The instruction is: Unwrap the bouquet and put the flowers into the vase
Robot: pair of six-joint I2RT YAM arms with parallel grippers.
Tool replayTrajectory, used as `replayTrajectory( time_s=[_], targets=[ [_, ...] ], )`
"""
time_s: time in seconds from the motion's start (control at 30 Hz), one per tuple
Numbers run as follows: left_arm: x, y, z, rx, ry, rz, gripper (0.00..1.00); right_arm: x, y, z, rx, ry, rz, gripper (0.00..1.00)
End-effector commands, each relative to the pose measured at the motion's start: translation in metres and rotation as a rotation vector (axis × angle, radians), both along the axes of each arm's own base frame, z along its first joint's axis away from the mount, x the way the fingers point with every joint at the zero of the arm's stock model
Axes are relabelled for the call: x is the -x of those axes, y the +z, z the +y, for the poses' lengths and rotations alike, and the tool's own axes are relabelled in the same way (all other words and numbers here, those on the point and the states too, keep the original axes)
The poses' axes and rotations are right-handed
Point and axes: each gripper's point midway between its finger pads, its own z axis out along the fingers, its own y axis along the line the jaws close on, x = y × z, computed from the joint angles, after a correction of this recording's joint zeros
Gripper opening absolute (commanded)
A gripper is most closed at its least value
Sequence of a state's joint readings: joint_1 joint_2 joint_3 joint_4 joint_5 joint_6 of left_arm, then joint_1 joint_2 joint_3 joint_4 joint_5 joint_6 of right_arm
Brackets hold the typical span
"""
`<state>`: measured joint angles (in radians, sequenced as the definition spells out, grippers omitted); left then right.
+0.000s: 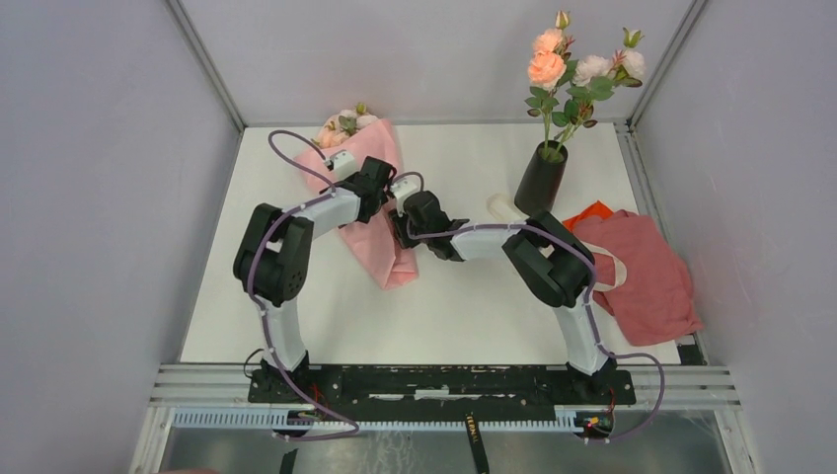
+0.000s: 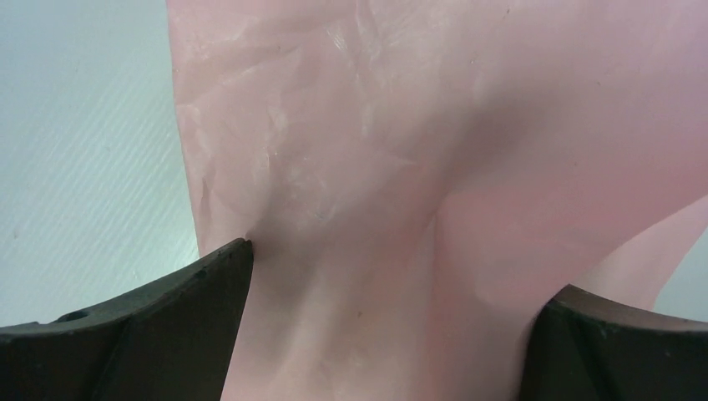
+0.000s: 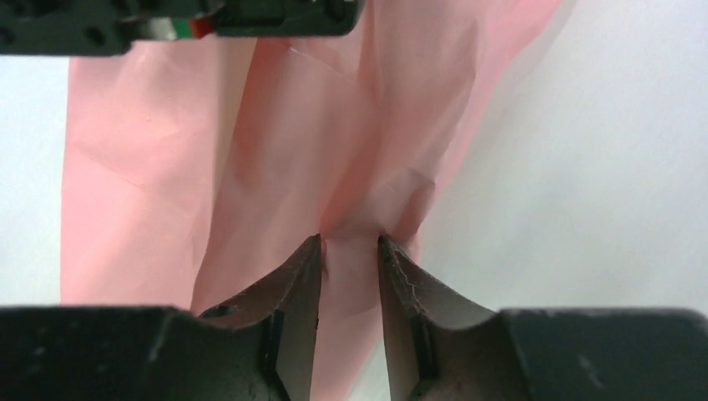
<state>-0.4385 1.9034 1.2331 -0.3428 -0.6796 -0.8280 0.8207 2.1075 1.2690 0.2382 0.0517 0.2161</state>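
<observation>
Top camera looks down over table (image 1: pixel 444 306); wrist cameras close, sharing bouquet (image 2: pixel 417 167).

A white tabletop (image 1: pixel 444 316) stands enclosed by pale grey walls (image 1: pixel 89 197) on three sides, aluminium posts (image 1: pixel 206 61) at the back corners, metal rails (image 1: pixel 197 380) along its near edge; light falls evenly.
</observation>
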Motion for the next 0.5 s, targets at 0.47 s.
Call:
replayTrajectory(
  time_s=[0.47],
  targets=[
    [-0.082,0.073,0.031,-0.027,0.08,-0.181,1.0,-0.027,0.057,0.06,-0.129,0.135,-0.1,0.38]
  ],
)
